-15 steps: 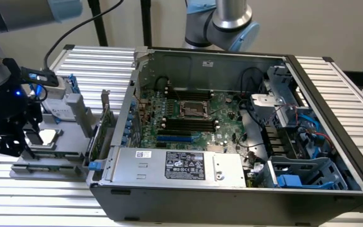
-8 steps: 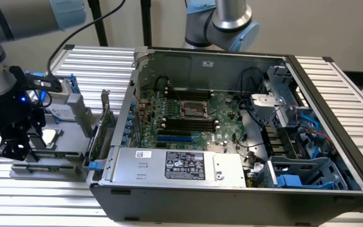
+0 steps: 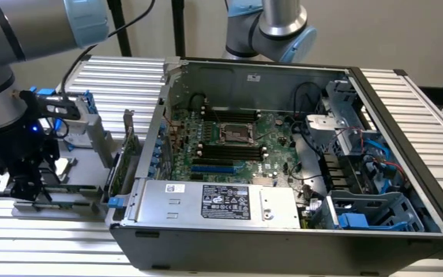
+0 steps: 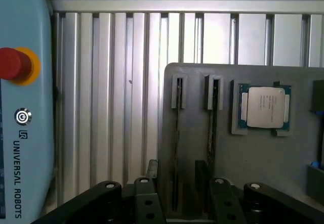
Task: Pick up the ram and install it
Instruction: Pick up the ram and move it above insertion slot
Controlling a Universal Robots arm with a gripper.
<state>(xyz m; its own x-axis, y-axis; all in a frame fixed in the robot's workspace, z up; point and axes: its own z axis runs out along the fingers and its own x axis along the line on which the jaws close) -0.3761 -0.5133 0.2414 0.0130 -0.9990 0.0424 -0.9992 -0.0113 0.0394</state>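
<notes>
Nearest the wrist cam, the gripper (image 4: 178, 183) is seen w/ its black fingers (image 4: 147, 198) spread apart and nothing clenched. The ram (image 4: 176, 133), a thin dark stick viewed edge-on, is seated upright in a slot of the grey tray (image 4: 253, 158) and runs between the two fingers. Whether a pad touches it cannot be told. A second ram stick (image 4: 213, 118) is seated in the neighbouring slot, just beside the first, and is partly covered by one finger. A square silver CPU (image 4: 264, 107) is set in its own recess of the tray, on the far side of the second stick. The tray is laid on a ribbed aluminium table (image 4: 111, 82). A light-blue teach pendant (image 4: 25, 32) w/ a red stop button (image 4: 12, 64) is seen alongside.

In the ext. view, the gripper (image 3: 21, 187) is placed low at the tray (image 3: 67, 203), at the exterior view's left and outside the open PC case (image 3: 283, 242). The motherboard (image 3: 237, 138) is exposed inside the case, w/ black memory slots (image 3: 229, 153) just beside the CPU socket (image 3: 235, 134). A silver PSU (image 3: 214, 202) is mounted along the case's near side.
</notes>
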